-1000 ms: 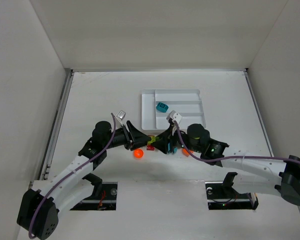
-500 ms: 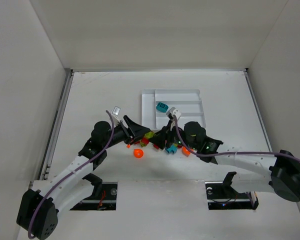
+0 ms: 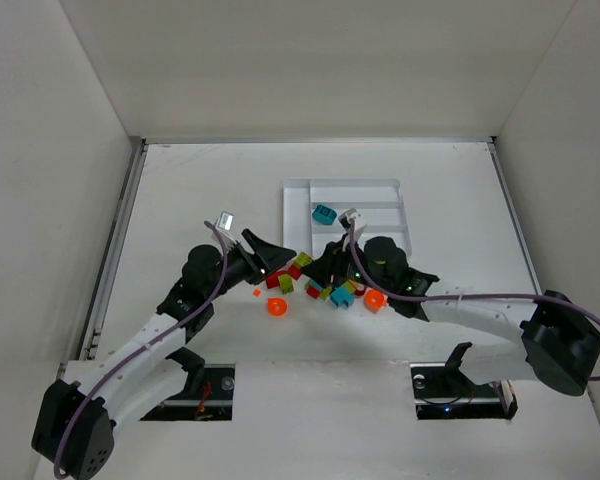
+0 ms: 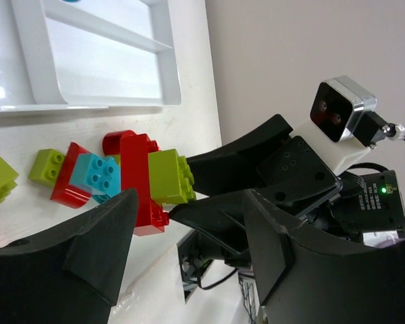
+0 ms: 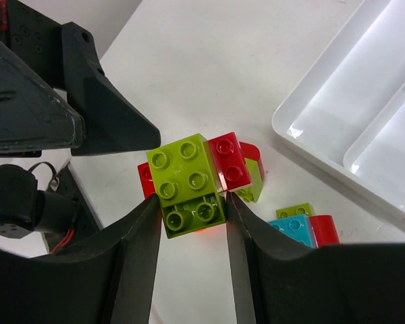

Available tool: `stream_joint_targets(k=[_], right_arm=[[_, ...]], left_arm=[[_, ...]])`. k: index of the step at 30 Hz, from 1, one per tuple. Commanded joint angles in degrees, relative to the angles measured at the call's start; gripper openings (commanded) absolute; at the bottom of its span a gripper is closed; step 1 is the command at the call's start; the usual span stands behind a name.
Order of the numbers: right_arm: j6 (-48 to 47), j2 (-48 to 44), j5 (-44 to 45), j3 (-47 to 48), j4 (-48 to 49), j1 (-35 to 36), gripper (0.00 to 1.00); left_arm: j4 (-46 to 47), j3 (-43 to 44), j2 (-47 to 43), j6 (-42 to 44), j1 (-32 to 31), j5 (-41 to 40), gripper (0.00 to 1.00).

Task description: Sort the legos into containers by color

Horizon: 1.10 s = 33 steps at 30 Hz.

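Two black fingers of the left gripper (image 3: 278,260) stand spread and empty, tips near the loose legos (image 3: 286,286) on the table (image 3: 200,190), toward its near edge, just off the tray's (image 3: 286,225) near-left corner. Right of them, the right gripper (image 5: 191,202) pinches a green brick (image 5: 185,172) by its flat sides, with a red brick (image 5: 231,162) stuck to it. These look light, hard and slick, so take flat faces squarely, not studs; the joined pair probably needs pulling apart. One teal brick (image 3: 324,213) lies at a long slot's left end.
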Motion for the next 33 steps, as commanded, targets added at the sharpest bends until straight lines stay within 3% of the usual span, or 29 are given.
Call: stream_joint_targets(k=[1,12,23,29,33], right_arm=[[2.9,0.0,0.7,2.4,4.5,-1.3,0.16],[7.0,1.7,0.7,3.2,5.5,-3.0,0.16],[8.8,1.5,-0.8,2.5,7.4,-3.1,0.16],[9.5,0.5,-1.2,1.9,7.8,-3.2,0.16],[10.8,-1.1,-2.9,1.6,8.3,-4.6,0.16]], left_arm=[[2.8,-1.8,-2.3,2.2,-0.1,-4.4,0.59],[4.1,-2.0,0.2,4.8,-5.4,-10.9,0.54],[8.7,-1.8,3.8,5.0,-6.6,-12.8,0.39],[9.7,-1.4,5.7,5.3,-7.5,-13.1,0.16],[9.0,-1.8,6.4,6.2,-7.7,-13.9,0.11]])
